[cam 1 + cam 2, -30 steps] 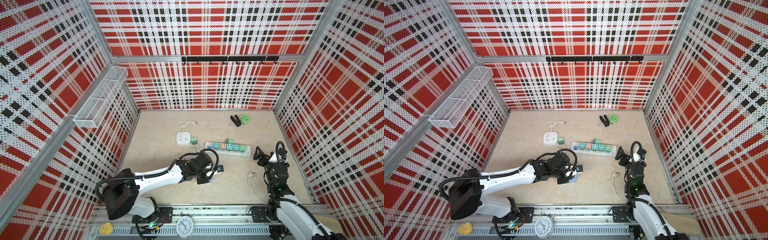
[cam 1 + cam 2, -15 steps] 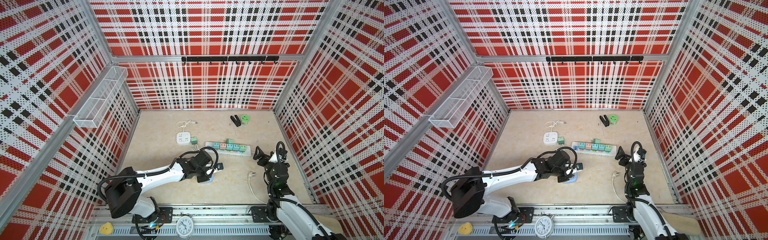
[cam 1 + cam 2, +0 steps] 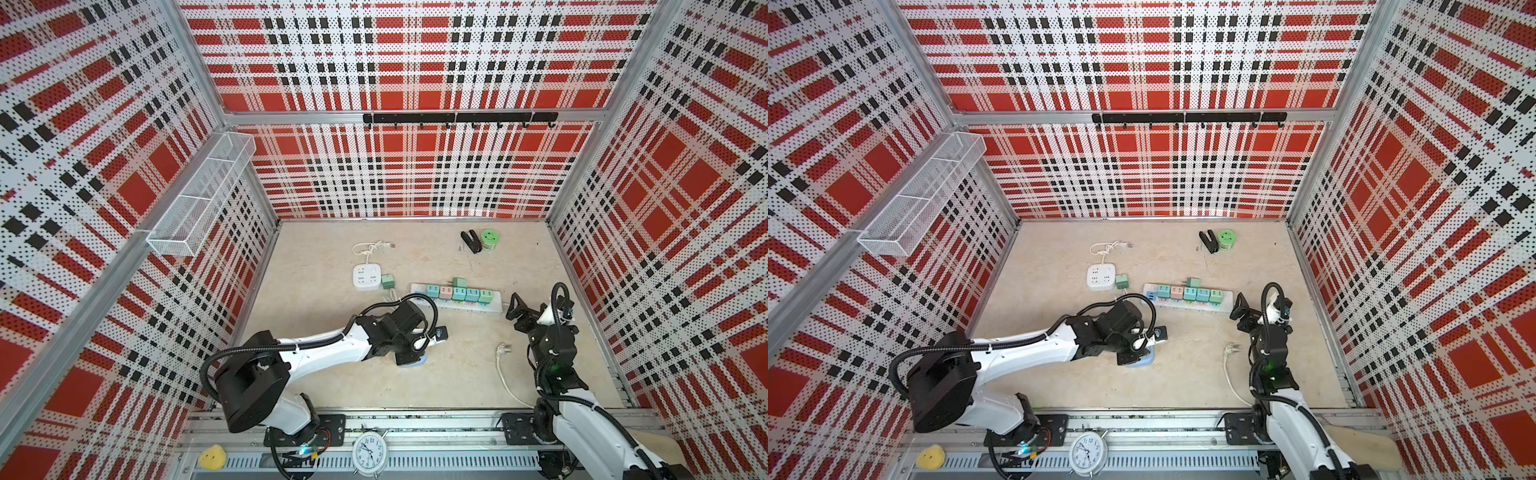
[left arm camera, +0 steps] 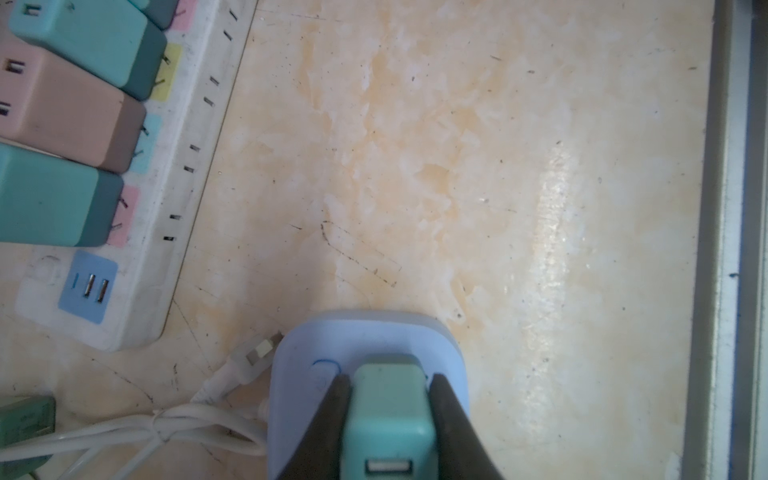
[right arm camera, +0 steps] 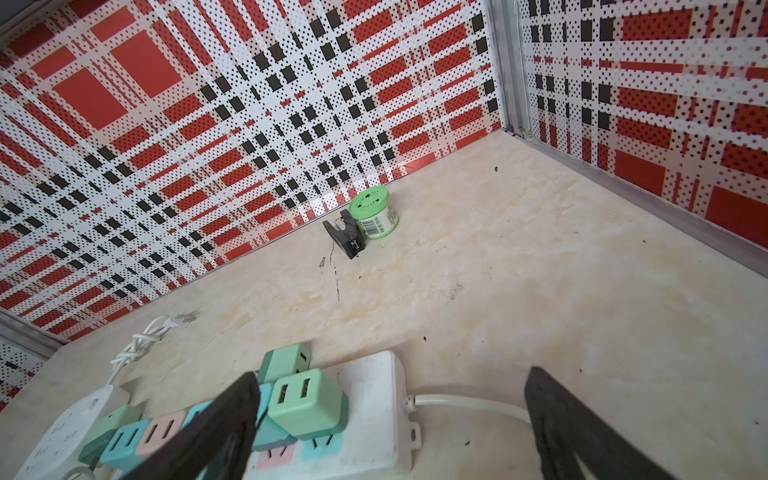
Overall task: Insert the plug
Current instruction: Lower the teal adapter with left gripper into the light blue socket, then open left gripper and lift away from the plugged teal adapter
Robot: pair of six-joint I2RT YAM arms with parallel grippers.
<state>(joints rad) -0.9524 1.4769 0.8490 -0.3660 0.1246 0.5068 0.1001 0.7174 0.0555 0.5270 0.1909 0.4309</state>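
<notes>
1. Two hands in view. Left hand [image 4: 389,379] is clamped on the mint plug [image 4: 388,419], one finger on each side.
2. Plug stands upright on a pale blue socket block [image 4: 365,336], USB port facing the wrist camera. Cannot tell if the prongs are fully in.
3. In a top view the socket block [image 3: 420,360] is at lower centre of the desk [image 3: 332,316], mostly hidden under the left wrist.
4. Right hand [image 5: 391,372]: fingers wide apart, holding nothing, in the air just right of the power strip [image 5: 382,399], centre-right in both top views.
5. Power strip carries a row of coloured chargers [image 3: 459,294].
6. Green can [image 3: 490,240] and black clip [image 3: 471,242] are side by side at the upper right of the desk, near the back wall.
</notes>
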